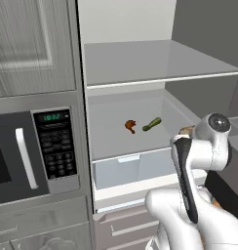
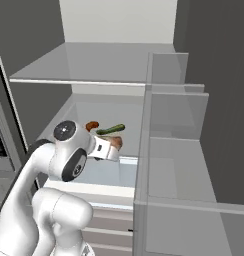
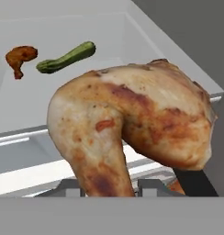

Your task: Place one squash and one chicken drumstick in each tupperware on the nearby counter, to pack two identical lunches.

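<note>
Drumstick, the large golden-tan one, sits right at the tool, its narrow bone end running down between the two dark fingertips; the tool looks narrowed onto that bone end, holding it, at the front of the open fridge. Farther back on the same fridge shelf lie the small reddish-brown drumstick and the long green squash, just beside each other, neither touched. Judged from this, the packing is at its start: one drumstick is in hand and not yet in a container, while a second drumstick and the squash remain to be moved. Hand view gives the grip and the browned skin up close. Left base view places the two small items mid-shelf, above a pale drawer, with a microwave to the left. Right base view shows the drumstick at the arm's end, and the door bins on the right.
</note>
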